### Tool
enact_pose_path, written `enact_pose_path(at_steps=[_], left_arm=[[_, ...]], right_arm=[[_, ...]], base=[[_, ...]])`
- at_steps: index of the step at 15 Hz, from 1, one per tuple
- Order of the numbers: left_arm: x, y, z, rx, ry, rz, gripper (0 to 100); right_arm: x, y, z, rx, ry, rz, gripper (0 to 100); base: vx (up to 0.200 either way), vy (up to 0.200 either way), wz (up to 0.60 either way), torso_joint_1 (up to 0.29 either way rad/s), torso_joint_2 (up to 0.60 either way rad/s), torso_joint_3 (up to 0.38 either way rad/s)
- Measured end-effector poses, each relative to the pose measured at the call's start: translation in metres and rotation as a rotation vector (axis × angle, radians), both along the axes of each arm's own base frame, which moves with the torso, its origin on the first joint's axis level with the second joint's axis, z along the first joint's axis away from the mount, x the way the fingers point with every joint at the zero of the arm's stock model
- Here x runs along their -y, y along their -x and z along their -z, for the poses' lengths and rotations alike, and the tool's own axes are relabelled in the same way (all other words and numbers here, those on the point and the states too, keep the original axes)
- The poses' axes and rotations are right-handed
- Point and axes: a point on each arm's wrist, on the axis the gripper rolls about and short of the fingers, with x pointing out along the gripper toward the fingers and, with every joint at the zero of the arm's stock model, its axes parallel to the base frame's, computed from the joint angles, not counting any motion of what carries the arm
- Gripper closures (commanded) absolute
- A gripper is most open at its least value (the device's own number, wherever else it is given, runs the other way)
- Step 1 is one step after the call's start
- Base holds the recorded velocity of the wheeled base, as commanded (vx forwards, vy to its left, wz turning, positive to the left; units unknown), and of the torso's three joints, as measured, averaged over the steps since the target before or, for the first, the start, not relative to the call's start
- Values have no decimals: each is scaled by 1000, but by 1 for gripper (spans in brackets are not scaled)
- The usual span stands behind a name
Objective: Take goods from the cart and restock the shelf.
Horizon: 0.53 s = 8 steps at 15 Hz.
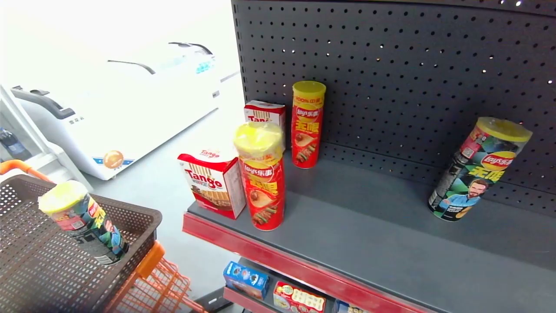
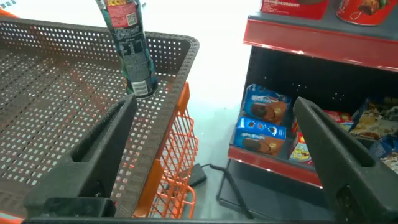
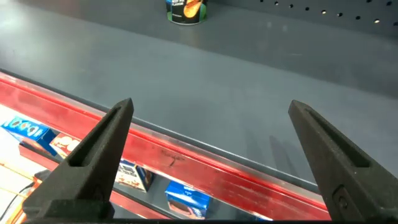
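A dark chip can with a yellow lid stands upright in the brown perforated cart basket; its lower part shows beyond my left gripper, which hangs open over the basket's corner. On the grey shelf stand two red chip cans, two red wafer boxes and a dark chip can at the right by the pegboard. My right gripper hangs open just before the shelf's red front edge, with the dark can's base far behind.
The cart's orange wire frame sits below the basket. The lower shelf holds blue cookie boxes and other packs. A white chest freezer stands to the left. The shelf's middle and right front are bare.
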Motion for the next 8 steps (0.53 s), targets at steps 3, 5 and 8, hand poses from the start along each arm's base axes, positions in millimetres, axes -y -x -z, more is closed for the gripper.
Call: enact_pose_path(at_steps=[3,5,8], left_arm=[[-2,4,-20,34,-50,-100,0],[-4,7,-46,25,-73,-173,0],[-6,-8,-77,-47,-85,-224,0]], right_arm=[[0,0,0,0,0,0,0],[0,0,0,0,0,0,0],[0,0,0,0,0,0,0]], base=[[0,0,0,0,0,0],[0,0,0,0,0,0],[0,0,0,0,0,0]])
